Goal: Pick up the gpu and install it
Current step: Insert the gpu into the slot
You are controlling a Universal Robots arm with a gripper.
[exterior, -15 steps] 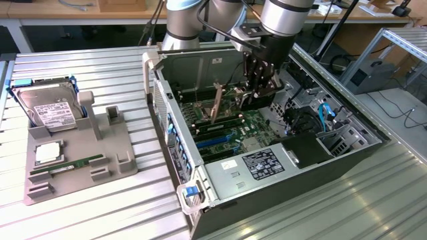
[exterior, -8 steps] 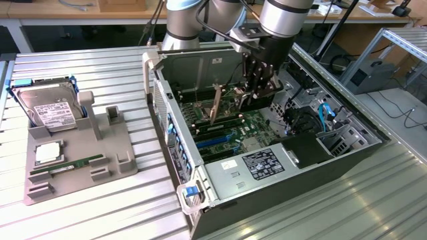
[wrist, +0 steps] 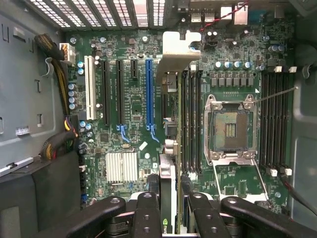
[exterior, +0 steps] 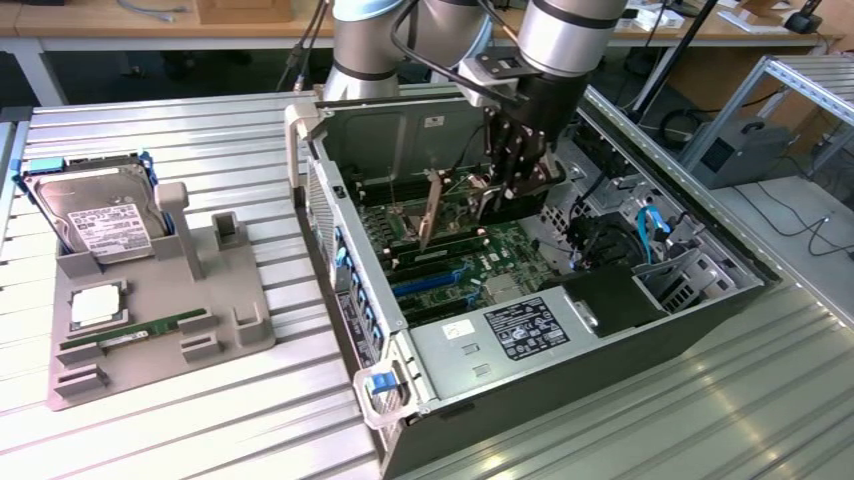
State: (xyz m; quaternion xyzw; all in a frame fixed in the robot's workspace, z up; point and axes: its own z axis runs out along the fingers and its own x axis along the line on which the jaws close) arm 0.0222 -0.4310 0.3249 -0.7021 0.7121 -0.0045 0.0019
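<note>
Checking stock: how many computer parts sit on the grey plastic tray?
3 on the grey tray: a boxy silver hard drive farthest back, a square silver chip midway, a narrow green memory stick in front; none seems hidden.

- a ribbed silver metal table (exterior: 160, 130) is stretching across the foreground
- pale wooden desks (exterior: 80, 25) are standing behind it
- an aluminium frame (exterior: 801, 75) is rising at the exterior view's right

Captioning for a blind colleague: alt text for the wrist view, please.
The hand grips the gpu edge-on over a green motherboard inside the computer case. The card's metal bracket faces the case's vented slots; the processor socket is empty.
</note>
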